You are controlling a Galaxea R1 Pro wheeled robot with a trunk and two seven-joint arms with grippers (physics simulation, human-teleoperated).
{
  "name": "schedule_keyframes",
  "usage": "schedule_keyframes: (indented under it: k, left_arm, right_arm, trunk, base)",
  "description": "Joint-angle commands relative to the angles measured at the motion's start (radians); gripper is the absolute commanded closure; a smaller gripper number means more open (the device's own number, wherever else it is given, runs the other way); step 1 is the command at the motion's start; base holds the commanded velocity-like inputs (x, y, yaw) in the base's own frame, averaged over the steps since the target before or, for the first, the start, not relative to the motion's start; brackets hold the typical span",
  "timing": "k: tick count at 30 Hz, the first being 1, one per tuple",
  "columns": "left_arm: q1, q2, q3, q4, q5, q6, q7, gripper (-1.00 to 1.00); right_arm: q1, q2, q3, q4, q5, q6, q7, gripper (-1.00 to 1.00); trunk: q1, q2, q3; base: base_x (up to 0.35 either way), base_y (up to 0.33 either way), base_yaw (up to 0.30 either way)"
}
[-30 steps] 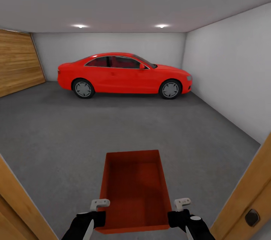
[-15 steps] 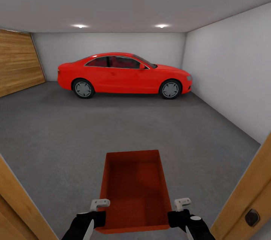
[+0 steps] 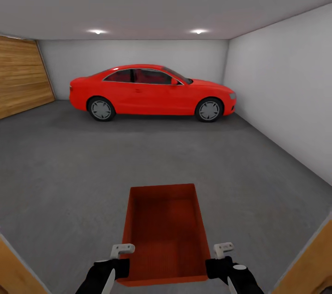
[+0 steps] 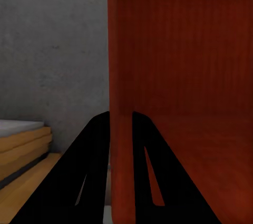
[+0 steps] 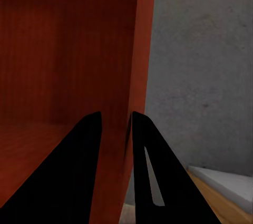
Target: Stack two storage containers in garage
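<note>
One red-orange storage container hangs in front of me above the garage's dark grey concrete floor, held level between both arms. My left gripper is shut on its left side wall near the corner closest to me. In the left wrist view that gripper has one dark finger on each side of the thin wall. On the opposite wall my right gripper is shut in the same way, and the right wrist view shows this gripper clamping the wall. The living room is out of view.
A red car is parked across the far end, in front of the pale back wall. A wood-panelled garage door is at the left and a plain grey wall at the right. Wooden door-frame edges flank the lower corners.
The door frame has slid outward and down toward the picture's corners, so the camera has moved forward into the garage. The container and both grippers keep their place relative to me.
</note>
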Motion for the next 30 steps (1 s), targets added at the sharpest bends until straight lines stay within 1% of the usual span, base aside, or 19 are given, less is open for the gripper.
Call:
schedule_keyframes:
  k: [1,14,20,30]
  left_arm:
    - [-0.001,-0.002,0.009,-0.004,-0.025,-0.016,0.004,1.00]
    - [-0.001,-0.001,0.009,-0.004,-0.025,-0.017,0.004,1.00]
    - [-0.001,-0.001,0.009,-0.004,-0.025,-0.018,0.004,1.00]
    - [-0.001,-0.001,0.009,-0.004,-0.025,-0.035,0.004,1.00]
  right_arm:
    - [0.000,0.030,0.044,-0.001,-0.014,0.007,0.021,1.00]
    - [0.000,0.030,0.044,-0.001,-0.014,0.007,0.021,1.00]
    - [0.000,0.030,0.044,-0.001,-0.014,0.007,0.021,1.00]
    - [0.000,0.030,0.044,0.000,-0.014,0.007,0.021,1.00]
  trunk:
    - [0.001,-0.002,-0.002]
    - [0.001,-0.002,-0.002]
    - [0.001,-0.002,-0.002]
    - [0.001,-0.002,-0.002]
  base:
    - [0.081,0.000,0.000]
    - [0.009,0.001,0.000]
    - [0.000,0.109,0.000]
    - [0.000,0.012,0.000]
